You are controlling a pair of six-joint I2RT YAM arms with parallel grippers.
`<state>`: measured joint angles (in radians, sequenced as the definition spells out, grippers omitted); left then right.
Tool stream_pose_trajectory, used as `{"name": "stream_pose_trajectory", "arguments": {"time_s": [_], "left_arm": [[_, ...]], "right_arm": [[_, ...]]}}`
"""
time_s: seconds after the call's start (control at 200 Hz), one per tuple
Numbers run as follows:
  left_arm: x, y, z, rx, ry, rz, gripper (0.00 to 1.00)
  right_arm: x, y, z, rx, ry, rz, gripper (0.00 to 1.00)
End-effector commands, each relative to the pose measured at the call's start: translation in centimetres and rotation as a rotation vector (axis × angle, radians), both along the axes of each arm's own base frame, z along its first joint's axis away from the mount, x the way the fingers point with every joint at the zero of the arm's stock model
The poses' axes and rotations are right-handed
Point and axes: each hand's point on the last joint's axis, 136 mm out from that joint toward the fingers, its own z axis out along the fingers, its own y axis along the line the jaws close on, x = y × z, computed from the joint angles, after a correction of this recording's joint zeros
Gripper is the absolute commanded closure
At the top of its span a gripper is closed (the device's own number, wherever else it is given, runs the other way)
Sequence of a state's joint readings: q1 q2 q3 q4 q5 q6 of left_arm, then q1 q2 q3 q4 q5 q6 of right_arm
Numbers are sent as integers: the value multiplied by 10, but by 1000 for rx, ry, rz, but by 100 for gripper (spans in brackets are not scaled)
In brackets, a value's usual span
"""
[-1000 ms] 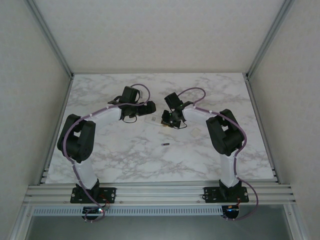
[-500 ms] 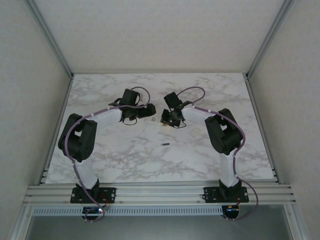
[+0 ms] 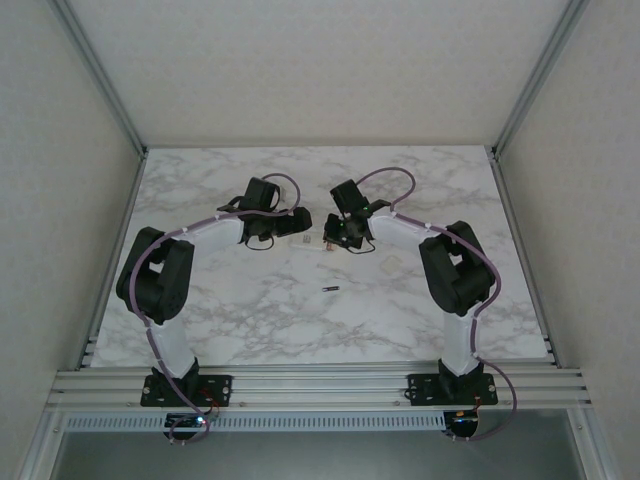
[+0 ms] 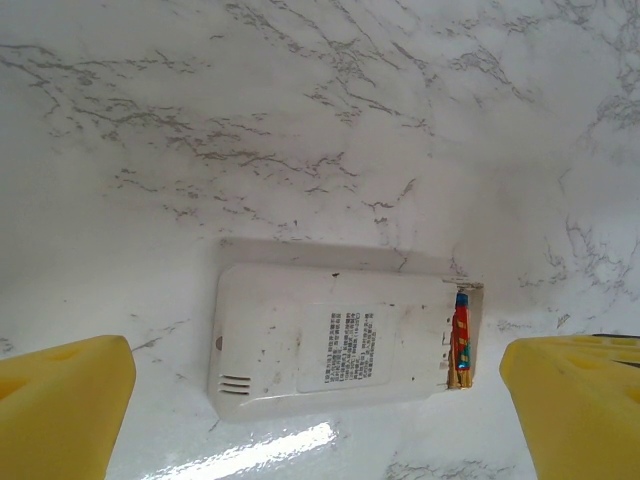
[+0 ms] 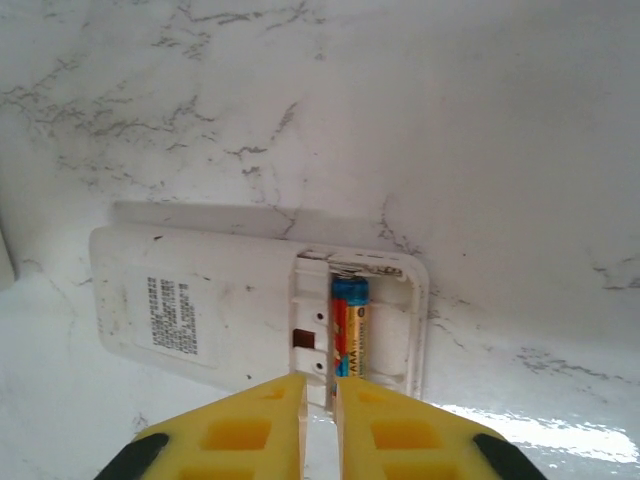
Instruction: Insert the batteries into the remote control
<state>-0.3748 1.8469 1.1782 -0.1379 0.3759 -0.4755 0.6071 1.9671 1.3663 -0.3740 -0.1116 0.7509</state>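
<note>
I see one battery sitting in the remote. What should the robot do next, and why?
Probably lift the right gripper away and reach for the loose battery on the table. The remote holds one seated battery beside what looks like an empty slot, and that gripper's fingers are closed on nothing.

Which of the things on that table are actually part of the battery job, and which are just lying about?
For the job: white remote control, back open; seated battery inside it; loose battery on the table.
Lying about: small pale piece, too small to identify.
</note>
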Motion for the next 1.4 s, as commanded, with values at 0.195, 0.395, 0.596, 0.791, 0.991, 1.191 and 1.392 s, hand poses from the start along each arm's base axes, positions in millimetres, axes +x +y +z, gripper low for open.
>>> {"name": "stream_pose_trajectory", "arguments": {"time_s": [0.195,0.395,0.596,0.791,0.991,1.191,1.392], "left_arm": [[2,2,1,-12,0,7,4],[3,1,0,-13,2,9,4],[3,1,-3,-12,5,9,4],[2,2,-4,-9,4,8,4],[3,-2,-37,-18,55,0,4],[-2,-13,-55,-74,96,-21,20],[-12,-30,-54,-175,116,-57,38]], "right_arm": [[1,-4,-21,-41,31,6,88],[0,-1,-36,-43,57,14,92],[-4,4,-52,-55,86,26,93],[-3,10,-40,-56,55,72,93],[-5,20,-40,-45,58,137,93],[-10,19,-56,-64,98,159,93],[-11,34,-58,-55,113,212,90]]}}
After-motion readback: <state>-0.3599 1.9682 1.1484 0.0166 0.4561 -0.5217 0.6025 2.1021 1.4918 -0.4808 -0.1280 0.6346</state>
